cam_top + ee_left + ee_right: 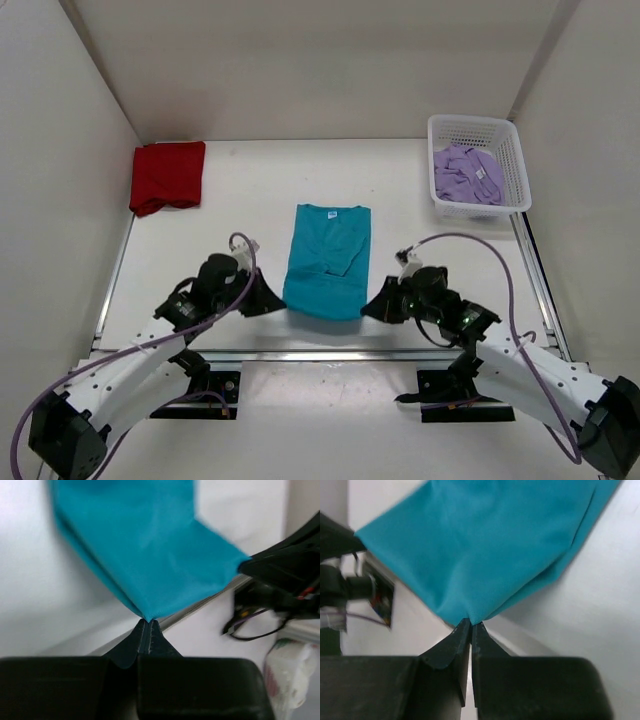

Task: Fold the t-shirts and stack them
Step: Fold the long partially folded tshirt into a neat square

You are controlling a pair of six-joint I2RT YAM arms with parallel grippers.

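Teal t-shirt (327, 262) lies flat between your arms, pinched at both near corners.
Your left gripper (148, 623) and right gripper (471, 623) are each clamped on a hem corner. The cloth looks light, limp and likely to sag, so carry both corners level and taut. The red t-shirt (167, 176) lies far left, the lavender t-shirt (467, 174) in the basket (515, 165).

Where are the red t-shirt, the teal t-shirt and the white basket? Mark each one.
red t-shirt (167, 176), top external view, middle of the folded cloth
teal t-shirt (328, 262), top external view, middle of its body
white basket (470, 124), top external view, its far wall
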